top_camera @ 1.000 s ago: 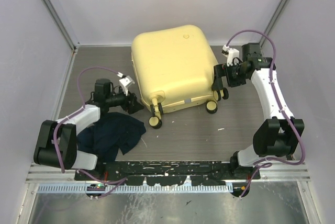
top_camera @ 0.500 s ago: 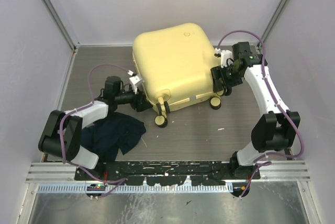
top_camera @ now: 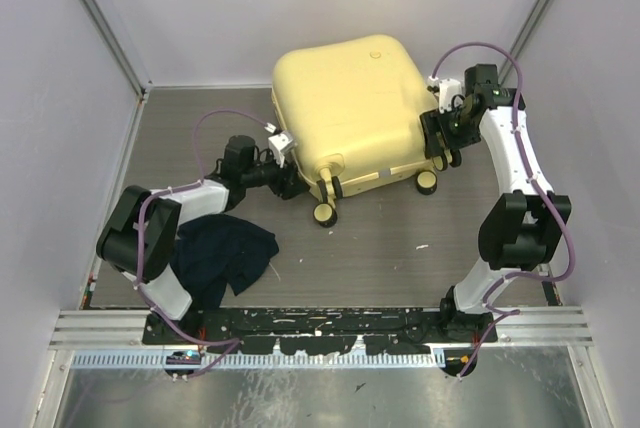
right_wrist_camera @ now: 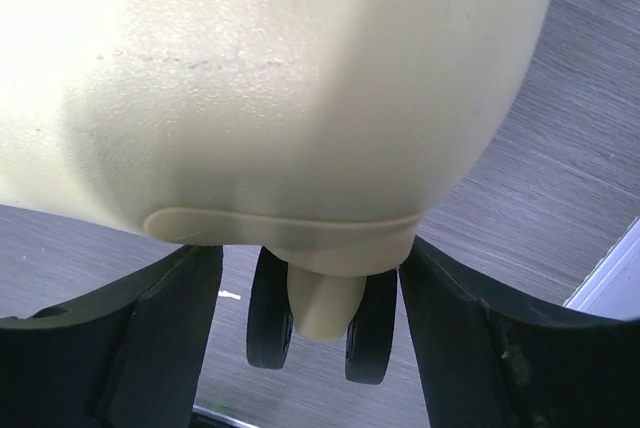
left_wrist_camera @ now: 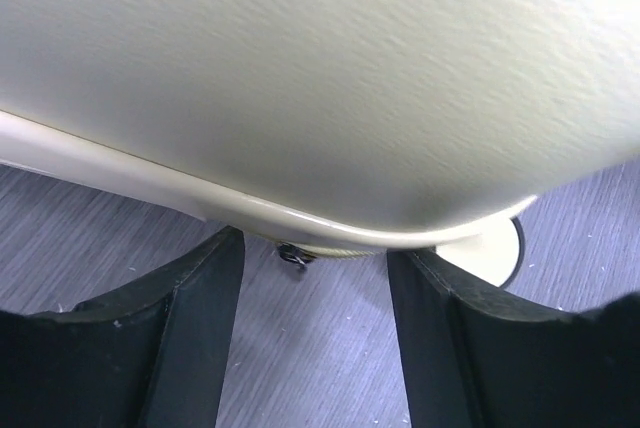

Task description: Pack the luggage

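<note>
The luggage (top_camera: pixel 350 103), stiff, slick and bulky, seems best braced at its wheeled corners, straddled by spread left hand (left_wrist_camera: pixel 315 253) and right hand (right_wrist_camera: pixel 308 253).

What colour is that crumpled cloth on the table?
The crumpled cloth is dark navy; top external view.

1. left arm (top_camera: pixel 190 203): white shell links, black joint housings; thin purple cable (top_camera: pixel 222 114) running its length from the black base plate (top_camera: pixel 320 323).
2. right arm (top_camera: pixel 512 153): same white-and-black build, same purple cable, bolted to the base plate's other end.
3. left gripper (left_wrist_camera: pixel 315 348), right gripper (right_wrist_camera: pixel 310 348): matte black, two broad blunt fingers each.
4. white camera block (top_camera: pixel 281 144) at each wrist, far from the base plate.
</note>
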Controlling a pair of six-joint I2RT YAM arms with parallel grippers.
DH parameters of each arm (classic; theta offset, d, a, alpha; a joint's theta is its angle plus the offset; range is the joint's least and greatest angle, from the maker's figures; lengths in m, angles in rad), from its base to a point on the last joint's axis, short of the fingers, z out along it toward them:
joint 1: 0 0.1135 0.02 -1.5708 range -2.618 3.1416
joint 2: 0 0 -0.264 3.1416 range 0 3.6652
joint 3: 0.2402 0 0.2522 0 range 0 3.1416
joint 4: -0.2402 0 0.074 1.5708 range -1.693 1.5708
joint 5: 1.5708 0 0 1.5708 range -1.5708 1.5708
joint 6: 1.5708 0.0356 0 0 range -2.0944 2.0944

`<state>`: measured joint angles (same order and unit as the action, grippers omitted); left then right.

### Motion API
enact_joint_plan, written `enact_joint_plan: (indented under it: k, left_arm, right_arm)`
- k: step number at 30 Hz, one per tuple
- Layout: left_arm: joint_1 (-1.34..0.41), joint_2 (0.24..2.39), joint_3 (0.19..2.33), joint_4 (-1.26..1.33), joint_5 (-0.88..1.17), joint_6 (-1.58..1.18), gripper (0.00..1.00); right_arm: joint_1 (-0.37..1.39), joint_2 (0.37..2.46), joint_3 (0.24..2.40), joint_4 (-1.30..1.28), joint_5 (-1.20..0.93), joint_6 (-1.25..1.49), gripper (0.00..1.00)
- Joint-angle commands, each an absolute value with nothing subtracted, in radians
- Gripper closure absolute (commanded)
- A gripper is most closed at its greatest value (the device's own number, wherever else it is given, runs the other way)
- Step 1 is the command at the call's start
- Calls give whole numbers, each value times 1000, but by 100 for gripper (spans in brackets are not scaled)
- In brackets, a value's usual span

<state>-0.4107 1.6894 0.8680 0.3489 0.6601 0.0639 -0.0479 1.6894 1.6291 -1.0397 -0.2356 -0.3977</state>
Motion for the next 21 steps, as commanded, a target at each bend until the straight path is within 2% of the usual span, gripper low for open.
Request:
enact_joint_plan:
  k: [1,4,8,10,16,21]
  left_arm:
    - [-434,1606,810,505,644,67,42]
    - [-439,1624,781,569,617,57,46]
    - [-441,1648,759,652,605,59,54]
    - [-443,1646,739,671,633,71,60]
    - [-447,1670,701,724,656,77,71]
    - [-447,1648,666,753,654,67,85]
  right_arm:
    - [-46,1689,1685,-1097,-299,-461,24]
    - [-46,1681,1650,-1078,-287,-456,33]
    - [-46,1689,1648,-1057,-232,-448,60]
    - [-45,1692,1676,-1060,-223,-437,69]
    - [-46,1696,1705,-1059,-210,-427,89]
    - [-46,1690,1713,-1026,-205,-356,99]
